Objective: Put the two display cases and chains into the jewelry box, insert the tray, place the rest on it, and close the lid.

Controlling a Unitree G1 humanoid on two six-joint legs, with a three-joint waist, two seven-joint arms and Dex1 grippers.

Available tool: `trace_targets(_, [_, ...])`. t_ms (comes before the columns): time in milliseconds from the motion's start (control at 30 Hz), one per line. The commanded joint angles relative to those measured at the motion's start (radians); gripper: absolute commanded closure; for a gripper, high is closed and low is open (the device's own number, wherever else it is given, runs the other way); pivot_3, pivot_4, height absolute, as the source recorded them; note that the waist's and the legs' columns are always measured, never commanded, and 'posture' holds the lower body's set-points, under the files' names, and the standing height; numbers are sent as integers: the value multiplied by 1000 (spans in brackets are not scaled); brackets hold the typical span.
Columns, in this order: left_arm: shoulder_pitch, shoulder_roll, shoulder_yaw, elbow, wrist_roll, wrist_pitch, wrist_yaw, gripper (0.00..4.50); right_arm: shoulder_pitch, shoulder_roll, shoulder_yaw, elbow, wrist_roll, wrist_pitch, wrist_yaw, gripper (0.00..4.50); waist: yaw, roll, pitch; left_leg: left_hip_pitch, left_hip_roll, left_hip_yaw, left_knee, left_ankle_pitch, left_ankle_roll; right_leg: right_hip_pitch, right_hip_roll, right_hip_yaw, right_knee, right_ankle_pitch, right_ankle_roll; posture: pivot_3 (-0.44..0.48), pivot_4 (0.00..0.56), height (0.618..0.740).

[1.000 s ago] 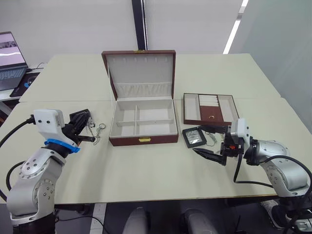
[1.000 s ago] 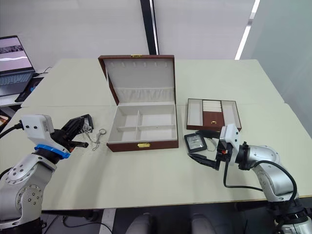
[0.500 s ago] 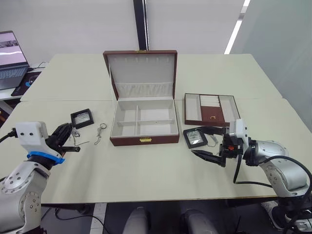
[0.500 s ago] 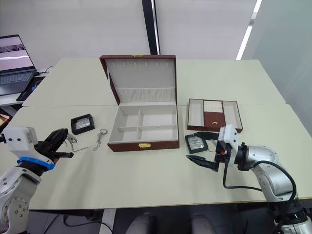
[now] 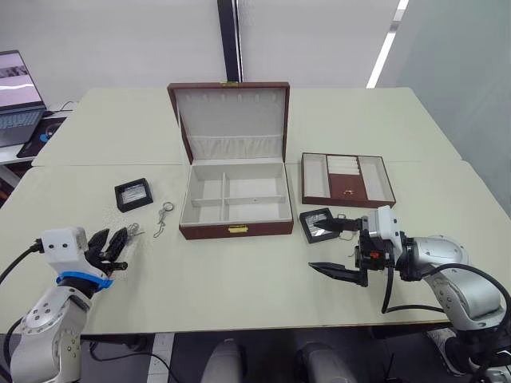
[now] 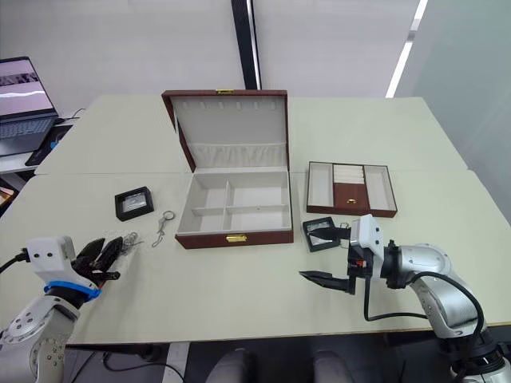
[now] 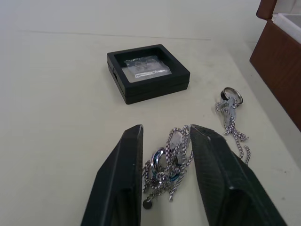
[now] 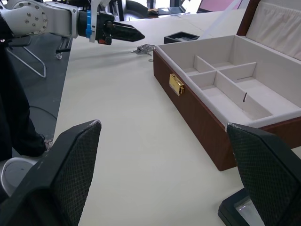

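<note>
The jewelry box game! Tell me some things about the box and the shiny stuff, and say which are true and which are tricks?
1. The jewelry box is open, its lid standing up. True.
2. The tray is already inside the box. False: it sits on the table beside the box.
3. A bunch of chains lies between the left gripper's fingers. True.
4. Both display cases are in the box. False: one display case lies on one side of it, the other display case on the other side.
5. The right gripper is open. True.

Jewelry box point(image 5: 233, 199) mid-table, tray point(image 5: 346, 179) to its right, 1 display case point(image 5: 133, 194) left, another point(image 5: 319, 224) right.
</note>
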Motion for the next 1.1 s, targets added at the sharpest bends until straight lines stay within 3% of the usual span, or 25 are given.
trace_targets(33, [21, -3, 29, -7, -6, -39, -9, 1503, -17, 3, -4, -13, 5, -4, -5, 0, 0, 0, 0, 0, 0, 0, 0, 0, 0, 0, 0, 0, 0, 0, 0, 0, 150, 740])
trace_targets(200, [8, 6, 21, 47, -1, -75, -21, 45, -30, 8, 2, -11, 4, 4, -8, 0, 0, 0, 0, 0, 0, 0, 0, 0, 0, 0, 0, 0, 0, 0, 0, 0, 150, 740])
trace_targets(633, [-167, 53, -57, 367, 59, -192, -124, 45, -37, 12, 5, -7, 3, 11, -16, 0, 0, 0, 0, 0, 0, -1, 0, 0, 0, 0, 0, -1, 0, 0, 0, 0, 150, 740])
trace_targets(833, [-156, 47, -82, 382, 70, -176, -127, 45, -31, 8, -1, -18, 9, 18, -26, 0, 0, 0, 0, 0, 0, -1, 0, 0, 0, 0, 0, -1, 0, 0, 0, 0, 150, 740])
trace_targets(1100, [-117, 44, -91, 343, 79, -148, -115, 2503, -35, 9, 0, -7, 9, 16, -23, 0, 0, 0, 0, 1, 0, 0, 0, 0, 0, 0, 0, -1, 0, 0, 0, 0, 150, 740])
